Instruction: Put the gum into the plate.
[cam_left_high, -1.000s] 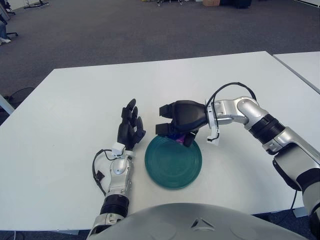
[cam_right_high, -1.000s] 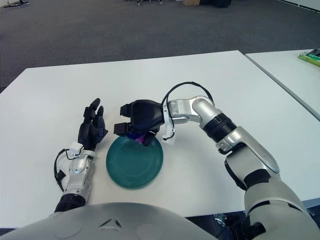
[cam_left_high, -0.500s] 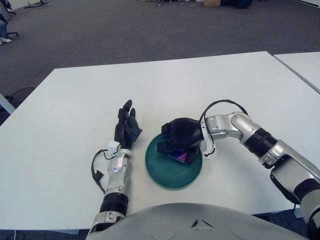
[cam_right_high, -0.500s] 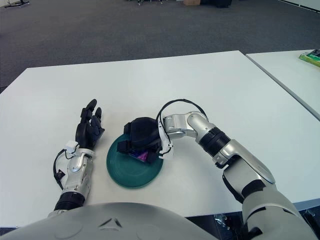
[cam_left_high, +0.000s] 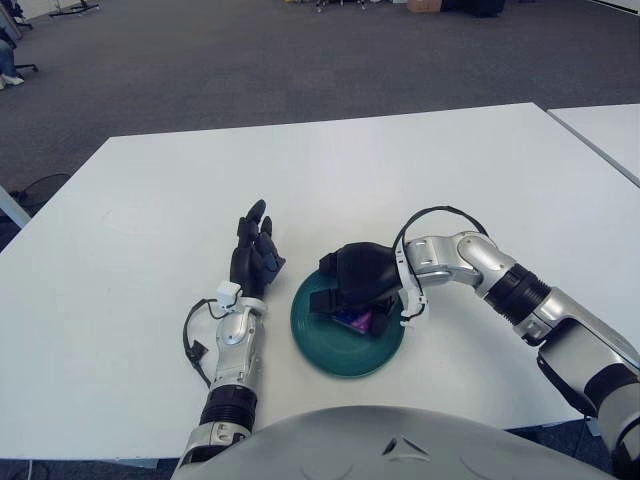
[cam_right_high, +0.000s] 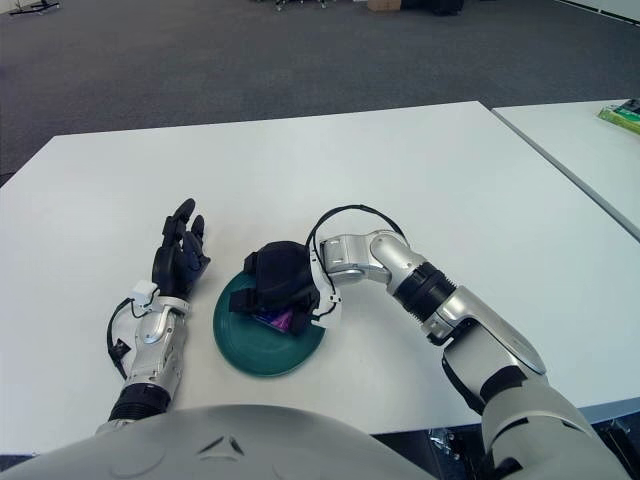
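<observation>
A dark green plate (cam_left_high: 345, 343) lies on the white table (cam_left_high: 150, 200) near its front edge. My right hand (cam_left_high: 345, 296) is low over the plate, fingers curled around a small purple gum pack (cam_left_high: 353, 320) that sits at the plate's surface. The same hand (cam_right_high: 270, 295) and gum pack (cam_right_high: 273, 319) show in the right eye view, over the plate (cam_right_high: 262, 350). Whether the gum rests on the plate or is held just above it, I cannot tell. My left hand (cam_left_high: 255, 258) rests on the table left of the plate, fingers spread and empty.
A second white table (cam_left_high: 605, 130) stands to the right across a narrow gap, with a green object (cam_right_high: 622, 114) on it. Grey carpet lies beyond the far edge.
My right hand has come from above the plate's far rim down and toward me onto the plate, carrying the gum. The left hand has barely moved.
</observation>
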